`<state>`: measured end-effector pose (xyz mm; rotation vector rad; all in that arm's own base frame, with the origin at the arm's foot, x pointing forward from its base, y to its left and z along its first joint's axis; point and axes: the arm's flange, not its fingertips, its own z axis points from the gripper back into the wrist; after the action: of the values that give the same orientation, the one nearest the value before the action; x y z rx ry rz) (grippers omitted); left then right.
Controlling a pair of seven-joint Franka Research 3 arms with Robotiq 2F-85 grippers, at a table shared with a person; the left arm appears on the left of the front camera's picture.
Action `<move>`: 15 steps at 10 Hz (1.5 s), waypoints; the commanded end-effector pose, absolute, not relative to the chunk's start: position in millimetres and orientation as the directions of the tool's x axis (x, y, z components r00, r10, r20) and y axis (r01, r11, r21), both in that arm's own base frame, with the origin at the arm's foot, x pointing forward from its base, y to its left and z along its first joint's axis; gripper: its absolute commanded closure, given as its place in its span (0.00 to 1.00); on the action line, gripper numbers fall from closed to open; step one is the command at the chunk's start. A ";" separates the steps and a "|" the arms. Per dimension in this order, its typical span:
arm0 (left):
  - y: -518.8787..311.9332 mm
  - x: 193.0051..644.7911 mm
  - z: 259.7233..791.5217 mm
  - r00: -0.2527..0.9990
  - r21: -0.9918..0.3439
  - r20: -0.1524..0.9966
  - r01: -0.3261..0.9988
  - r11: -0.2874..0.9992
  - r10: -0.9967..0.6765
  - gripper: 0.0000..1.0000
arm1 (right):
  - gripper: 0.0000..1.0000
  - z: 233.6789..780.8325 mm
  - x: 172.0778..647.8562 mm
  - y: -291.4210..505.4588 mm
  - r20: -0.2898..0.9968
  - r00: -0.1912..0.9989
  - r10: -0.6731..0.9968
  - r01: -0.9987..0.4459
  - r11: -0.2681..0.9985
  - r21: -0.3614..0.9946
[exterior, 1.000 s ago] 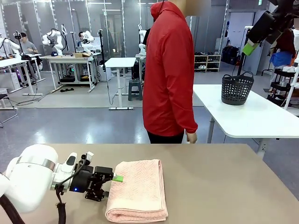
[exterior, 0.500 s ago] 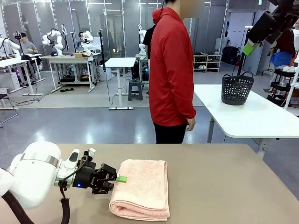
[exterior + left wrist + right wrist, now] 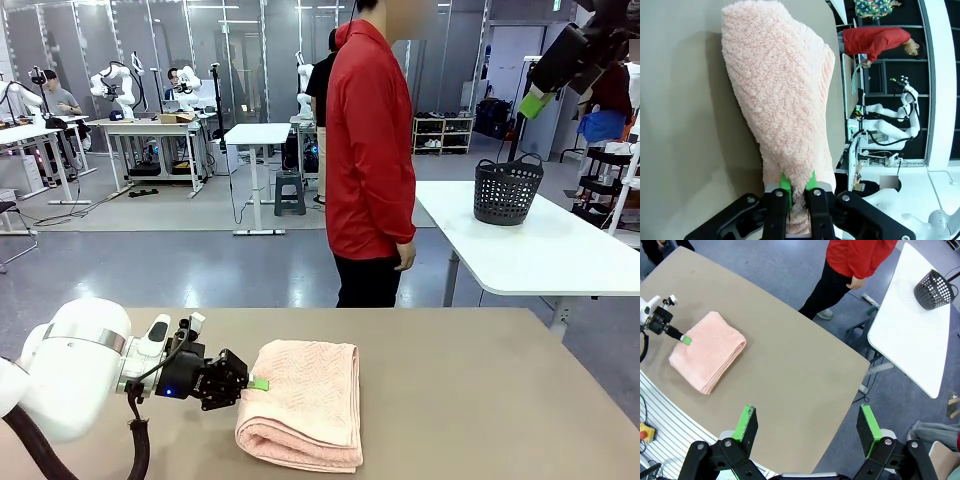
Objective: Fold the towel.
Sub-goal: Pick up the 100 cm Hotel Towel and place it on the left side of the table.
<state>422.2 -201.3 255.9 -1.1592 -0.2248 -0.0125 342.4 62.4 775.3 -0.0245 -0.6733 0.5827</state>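
The towel lies on the tan table already doubled into a thick rectangular stack, its rounded fold toward the robot's side and its herringbone weave uppermost. The left gripper sits at the towel's left edge, low and nearly level with the tabletop, and the left wrist view shows its green pads pressed together on a pinch of the cloth's edge, which bunches up between them; a grip that low and sideways suits dragging the whole folded towel to the left across the table (a judgement, since the pull has not begun yet). The right gripper hangs high above the table, well away from the towel, its fingers spread wide and empty, probably parked clear of the work. Beyond the towel, at the table's far side, a person in a red jacket stands side-on, hands down. No brand, label or readable writing shows on the towel or the grippers.
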 end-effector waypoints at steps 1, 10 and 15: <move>-209.8 424.6 271.4 0.983 -0.896 0.171 0.128 0.425 0.065 1.00 | 0.00 775.2 341.3 61.1 0.579 0.633 0.514 -0.500 0.843 -0.201; -129.0 440.2 301.4 0.976 -0.894 0.214 0.182 0.410 0.034 0.88 | 0.00 775.2 341.3 61.1 0.579 0.633 0.514 -0.500 0.843 -0.201; 51.8 441.6 319.2 0.967 -0.855 0.251 0.202 0.477 0.041 0.88 | 0.00 775.2 341.3 61.1 0.579 0.633 0.514 -0.500 0.843 -0.201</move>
<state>436.1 34.7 314.3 -1.0565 -0.2431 -0.0813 342.6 61.5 775.3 -0.0236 -0.6730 0.5813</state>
